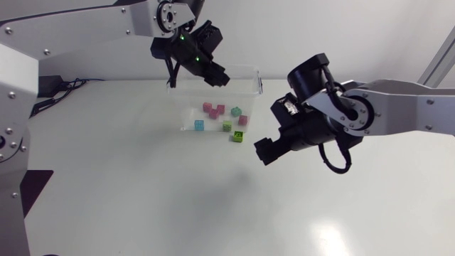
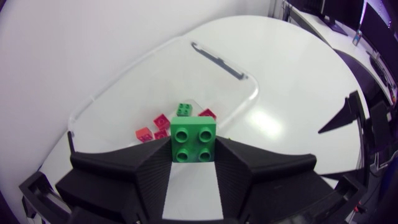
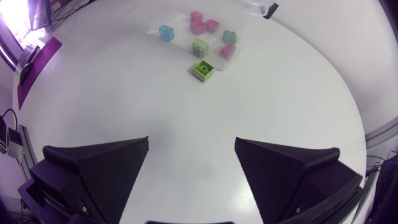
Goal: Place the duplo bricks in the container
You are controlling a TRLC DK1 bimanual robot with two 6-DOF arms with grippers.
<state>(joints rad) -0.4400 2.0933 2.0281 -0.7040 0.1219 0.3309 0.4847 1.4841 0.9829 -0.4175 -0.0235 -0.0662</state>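
A clear plastic container (image 1: 250, 80) stands at the back middle of the table with several coloured duplo bricks (image 1: 212, 109) on its floor. My left gripper (image 1: 217, 75) hangs over the middle of its back part, shut on a green four-stud brick (image 2: 194, 142); in the left wrist view the container (image 2: 124, 93) and red bricks (image 2: 161, 120) lie below it. A lime brick (image 1: 237, 136) lies on the table just outside the container's front wall. My right gripper (image 1: 267, 151) hovers to the right of that brick, open and empty (image 3: 193, 163), with the lime brick (image 3: 203, 68) ahead of it.
The container has a dark clip (image 1: 259, 86) on its right end. White tabletop (image 1: 178, 199) spreads in front of the container and under my right arm. Black cables (image 1: 60, 87) lie at the table's back left.
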